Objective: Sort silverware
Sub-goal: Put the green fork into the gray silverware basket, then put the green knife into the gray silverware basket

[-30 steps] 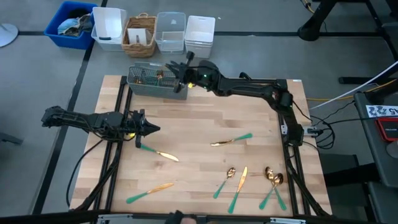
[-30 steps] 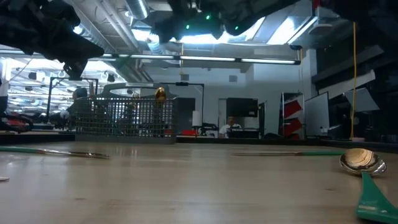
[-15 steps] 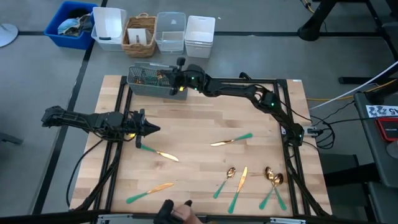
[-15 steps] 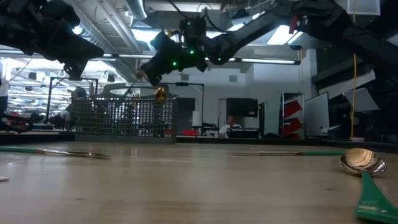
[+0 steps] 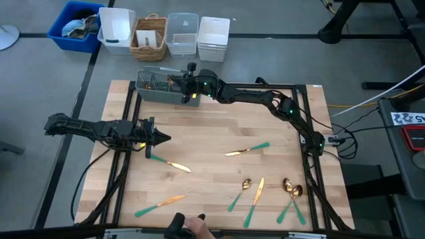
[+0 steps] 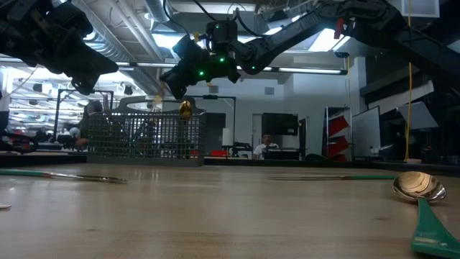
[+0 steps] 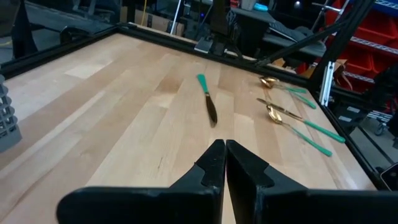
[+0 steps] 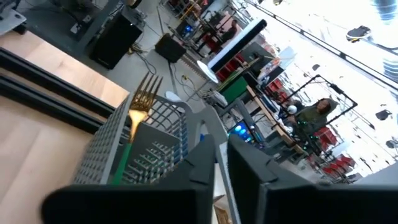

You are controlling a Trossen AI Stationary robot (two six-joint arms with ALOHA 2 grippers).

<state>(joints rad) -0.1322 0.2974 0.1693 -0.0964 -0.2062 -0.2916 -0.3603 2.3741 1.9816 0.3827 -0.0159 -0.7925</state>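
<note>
Looking at the near edge of the table (image 5: 199, 133) first, I see a person's hand (image 5: 192, 228) just at the rim. Past it lies the loose silverware: a knife (image 5: 159, 204) at the near left, then a spoon (image 5: 238, 192), a second knife (image 5: 255, 200) and two more spoons (image 5: 291, 196) bunched at the near right. Farther in, another knife (image 5: 247, 149) lies alone toward the right, and one more knife (image 5: 169, 162) lies just beside my left gripper (image 5: 166, 138).

That left gripper hovers over the left-middle of the table with its fingers (image 7: 211, 168) pressed together, holding nothing.

At the far edge, my right arm reaches across to the grey mesh caddy (image 5: 163, 88) standing at the far left corner. The right gripper (image 5: 182, 83) hangs over the caddy's right end, its fingers (image 8: 205, 158) parted by a narrow gap with nothing between them. A fork (image 8: 135, 127) stands upright in the caddy, gold tines up, green handle down inside the mesh.

Beyond the table stand a blue bin (image 5: 76, 26), a wicker basket (image 5: 150, 38) and pale containers (image 5: 199, 34).
</note>
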